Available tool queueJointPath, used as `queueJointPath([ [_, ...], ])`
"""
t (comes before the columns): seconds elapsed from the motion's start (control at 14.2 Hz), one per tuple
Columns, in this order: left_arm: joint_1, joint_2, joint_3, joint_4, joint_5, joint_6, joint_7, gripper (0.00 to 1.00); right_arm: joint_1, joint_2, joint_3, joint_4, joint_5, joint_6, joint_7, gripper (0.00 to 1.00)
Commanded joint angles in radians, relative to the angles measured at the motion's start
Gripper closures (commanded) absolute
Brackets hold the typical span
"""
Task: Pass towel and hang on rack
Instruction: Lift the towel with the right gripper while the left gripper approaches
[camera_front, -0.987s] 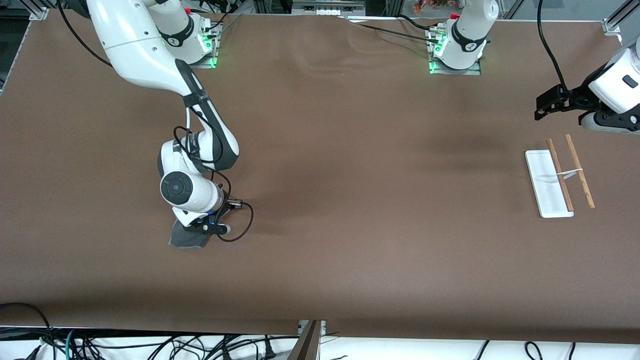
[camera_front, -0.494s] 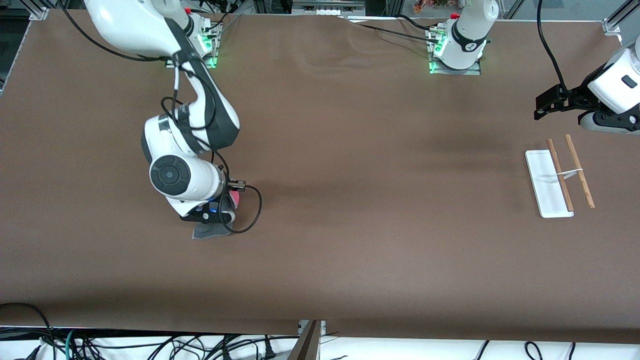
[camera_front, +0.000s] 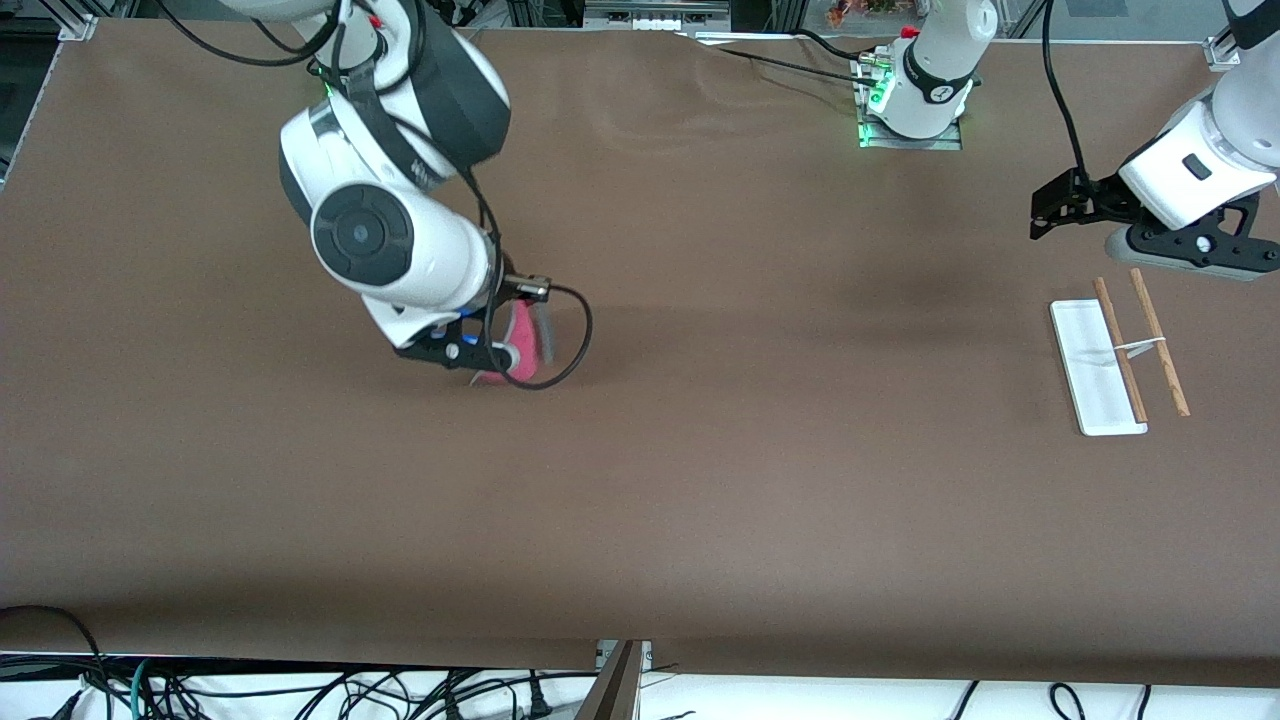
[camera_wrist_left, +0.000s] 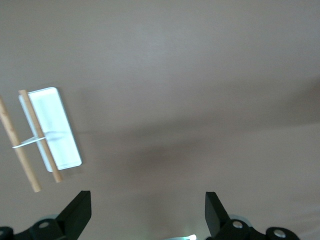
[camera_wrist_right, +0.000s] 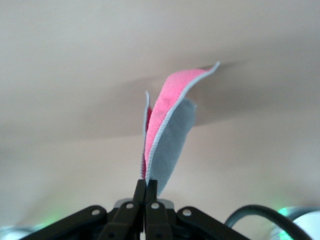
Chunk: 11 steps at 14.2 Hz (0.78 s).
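1. Brown-covered desk (camera_front: 700, 480) carries the rack (camera_front: 1115, 355) at the left arm's end.
2. Right gripper (camera_wrist_right: 145, 192), well apart from the rack, pinches the towel (camera_wrist_right: 167, 132) above the desk.
3. Left gripper (camera_wrist_left: 147, 212) hovers near the rack, jaws spread, empty.

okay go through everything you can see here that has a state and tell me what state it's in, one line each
towel: pinched by one edge, lifted off the table, hanging folded with pink and grey sides showing.
right gripper: shut on the towel, over the right arm's end of the table.
left gripper: open, holding nothing, waiting in the air near the rack.
rack: on the table, rods bare, nothing hung on it.
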Motion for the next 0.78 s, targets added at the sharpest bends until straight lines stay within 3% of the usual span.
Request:
queueJointPath([
  [0.0,-0.013,0.045,-0.003,0.048,-0.071,-0.033,0.006,0.0,-0.003,-0.032,0.008,0.035,0.147,0.018,0.166,1.0],
  [0.14,-0.01,0.056,-0.003,0.062,-0.15,-0.033,0.043,0.0,0.011,-0.032,0.019,0.069,0.254,0.067,0.317,1.0],
  [0.42,-0.021,0.144,-0.005,0.068,-0.346,-0.09,0.301,0.0,0.013,-0.042,0.045,0.072,0.431,0.23,0.529,1.0],
  [0.71,-0.022,0.275,-0.005,0.07,-0.51,-0.092,0.507,0.0,0.011,-0.048,0.111,0.072,0.439,0.356,0.668,1.0],
])
